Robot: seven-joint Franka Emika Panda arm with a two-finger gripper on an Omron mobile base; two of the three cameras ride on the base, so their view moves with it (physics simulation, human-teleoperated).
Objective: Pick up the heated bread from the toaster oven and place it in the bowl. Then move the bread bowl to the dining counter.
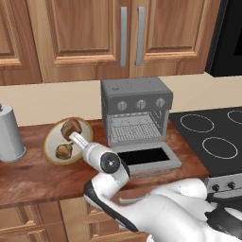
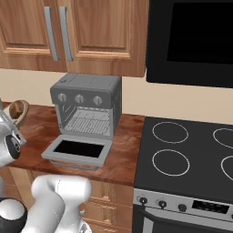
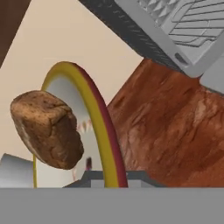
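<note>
With the heated bread [image 1: 64, 150] already in the bowl [image 1: 51, 142] left of the empty toaster oven [image 1: 136, 113], we judge the gripper [image 1: 74, 138] clenched on the bowl rim, ready to carry it; bigger bread chunk [image 1: 71, 126] alongside.

You get even, soft rendered light with no glare; faint shadow sits under the oven [image 1: 136, 112]. Textures look coarse and slightly blurred up close.

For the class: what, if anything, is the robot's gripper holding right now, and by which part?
The gripper is shut on the shallow cream bowl with the olive-yellow rim, pinching its rim on the side nearest the grey toaster oven.
</note>
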